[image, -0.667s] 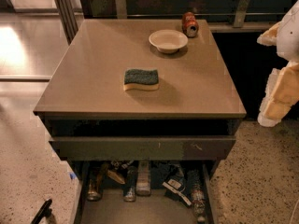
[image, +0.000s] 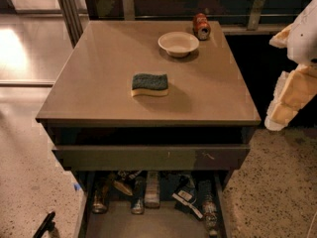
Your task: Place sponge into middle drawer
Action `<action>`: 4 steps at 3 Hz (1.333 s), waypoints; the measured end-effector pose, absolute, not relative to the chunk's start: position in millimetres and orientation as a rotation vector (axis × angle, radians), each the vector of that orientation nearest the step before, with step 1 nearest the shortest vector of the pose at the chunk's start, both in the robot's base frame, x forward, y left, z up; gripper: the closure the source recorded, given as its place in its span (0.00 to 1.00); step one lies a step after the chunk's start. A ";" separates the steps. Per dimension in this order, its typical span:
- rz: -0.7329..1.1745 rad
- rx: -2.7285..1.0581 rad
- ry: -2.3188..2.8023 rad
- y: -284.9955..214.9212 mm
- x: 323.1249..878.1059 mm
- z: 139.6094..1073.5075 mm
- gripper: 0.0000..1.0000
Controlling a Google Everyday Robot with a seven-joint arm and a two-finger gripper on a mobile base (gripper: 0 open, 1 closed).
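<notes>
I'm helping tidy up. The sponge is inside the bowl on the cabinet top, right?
No. The camera view shows the sponge on the cabinet top itself, apart from the bowl. The gripper hangs at the picture's right edge, away from both.

One green-and-yellow foam sponge (image: 149,84), one round white bowl (image: 178,43), one red can (image: 201,26) on the brown surface (image: 99,73); one gripper (image: 286,105) right of it.

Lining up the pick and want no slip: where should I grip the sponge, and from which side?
Probably straight down from above, closing on the sponge across its narrow front-to-back width, at the middle. It lies flat, green face up, long side running left to right, nothing touching it; the bowl sits farther back. The gripper hangs at the right edge, beside the cabinet.
</notes>
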State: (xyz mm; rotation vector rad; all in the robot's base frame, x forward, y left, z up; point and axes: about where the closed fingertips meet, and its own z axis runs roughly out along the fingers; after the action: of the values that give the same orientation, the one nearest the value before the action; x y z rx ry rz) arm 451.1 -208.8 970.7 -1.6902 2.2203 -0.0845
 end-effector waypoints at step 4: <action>0.015 -1.774 2.187 -151.8 549.1 927.9 0.00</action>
State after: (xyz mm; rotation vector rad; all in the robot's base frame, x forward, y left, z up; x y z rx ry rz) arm 549.1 -151.8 927.9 -1.7739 2.1869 0.0151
